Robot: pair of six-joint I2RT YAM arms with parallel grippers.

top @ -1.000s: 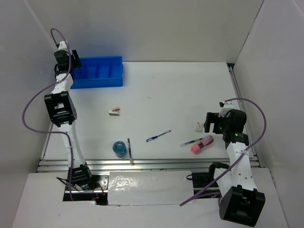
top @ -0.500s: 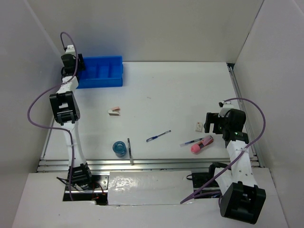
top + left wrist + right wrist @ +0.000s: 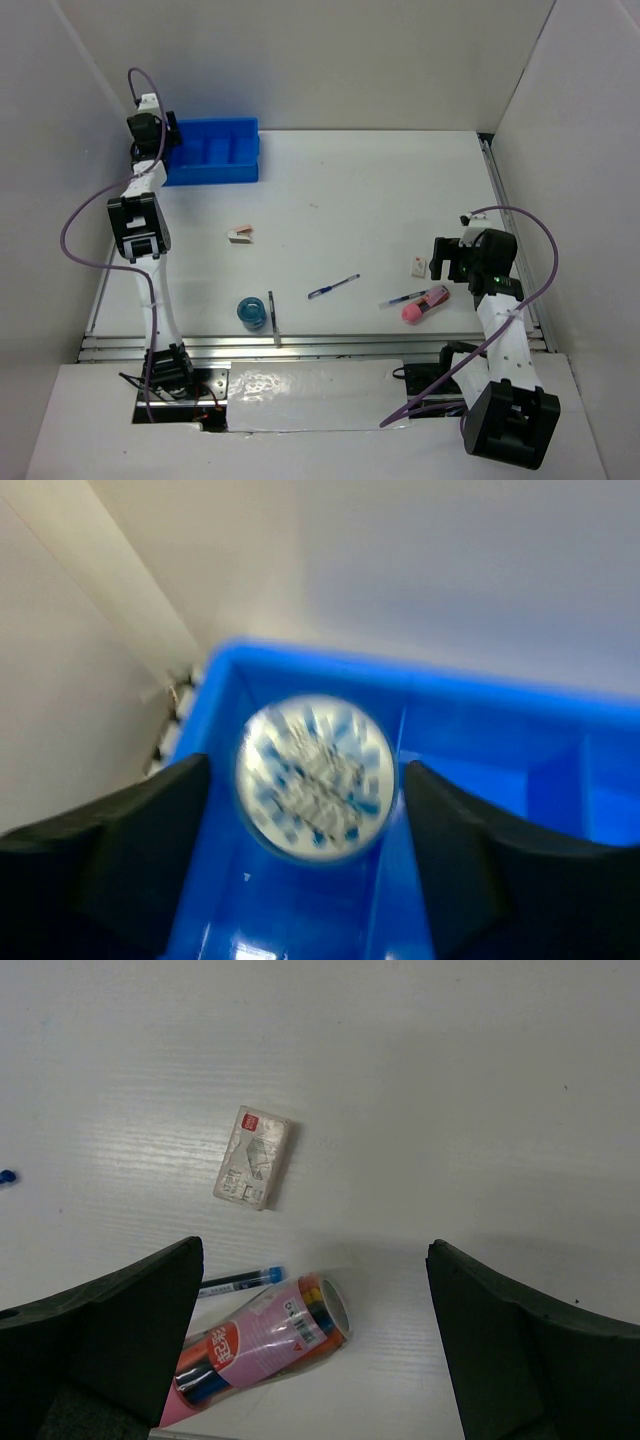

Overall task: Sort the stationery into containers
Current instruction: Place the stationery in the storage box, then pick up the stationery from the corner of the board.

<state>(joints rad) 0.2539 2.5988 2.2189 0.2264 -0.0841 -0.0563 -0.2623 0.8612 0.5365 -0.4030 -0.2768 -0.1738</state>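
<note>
The blue tray (image 3: 215, 152) stands at the far left. My left gripper (image 3: 152, 132) hovers over its left end, jaws wide apart. In the left wrist view a blurred blue-and-white round tub (image 3: 315, 777) sits loose between the fingers (image 3: 150, 820), touching neither, above the tray's left compartment (image 3: 300, 920). My right gripper (image 3: 438, 258) is open and empty over the table. Below it lie a white eraser (image 3: 254, 1156), the pink tube (image 3: 262, 1345) and a blue pen (image 3: 240, 1280). A second round tub (image 3: 251, 312) and a dark stick (image 3: 273, 318) lie near the front.
Another blue pen (image 3: 333, 286) lies mid-table. A small white and pink eraser (image 3: 240, 235) lies left of centre. White walls close in the table on three sides, and the left wall is close to the left arm. A metal rail (image 3: 300, 345) runs along the front edge.
My left gripper has sunk a little over the tray's left end. The right arm has barely moved.
</note>
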